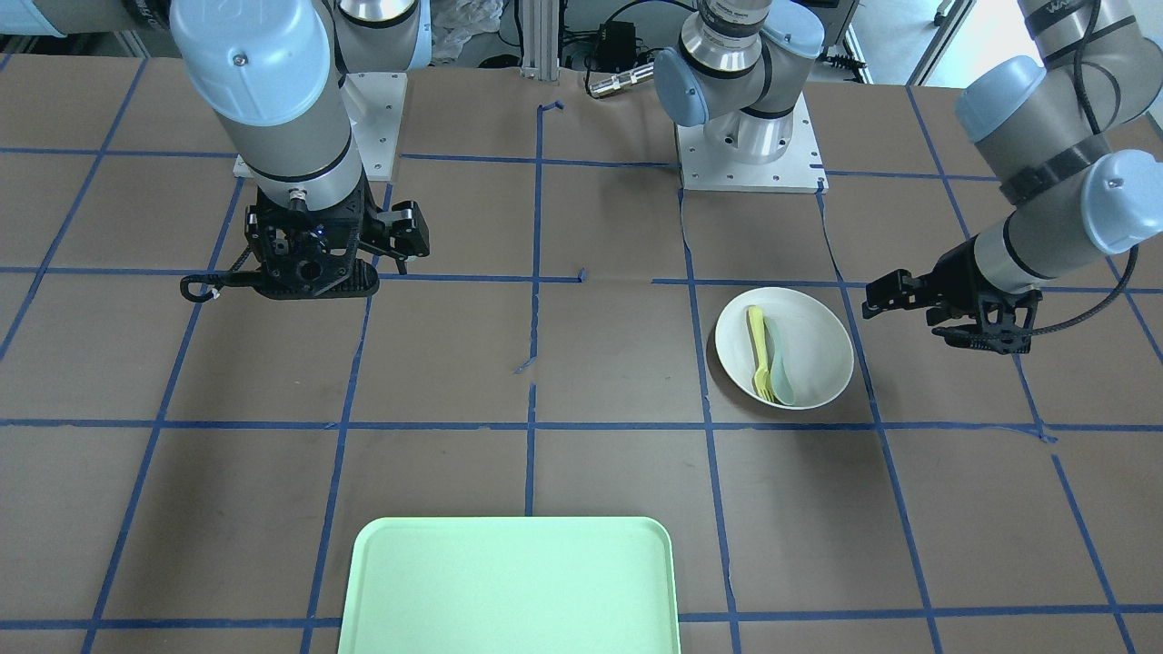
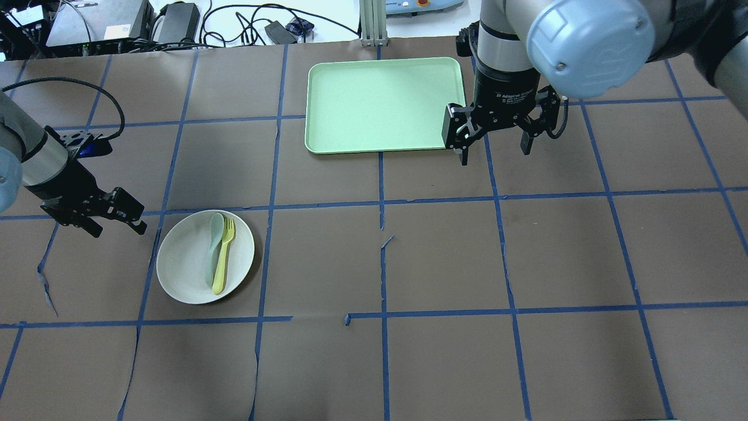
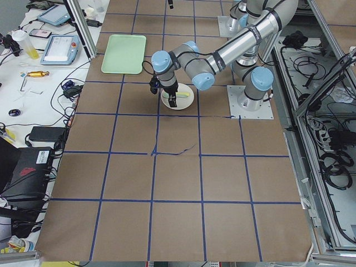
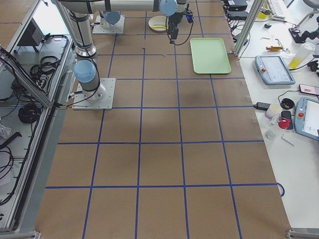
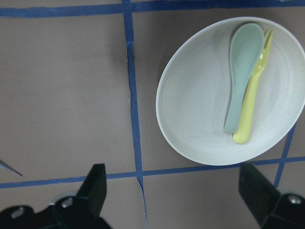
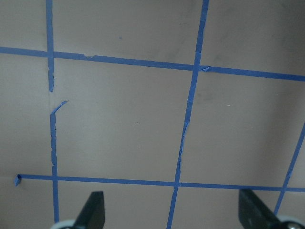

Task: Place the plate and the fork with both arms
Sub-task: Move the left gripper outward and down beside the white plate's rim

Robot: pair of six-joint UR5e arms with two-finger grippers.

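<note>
On one plate [image 2: 181, 266], one fork [image 2: 224, 257], one spoon [image 2: 213, 248]; left pincer [image 2: 118, 230], right pincer [image 2: 495, 155] seemingly spread.

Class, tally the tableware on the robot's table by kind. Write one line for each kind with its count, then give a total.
plate: 1
fork: 1
spoon: 1
tray: 1
Total: 4
</note>
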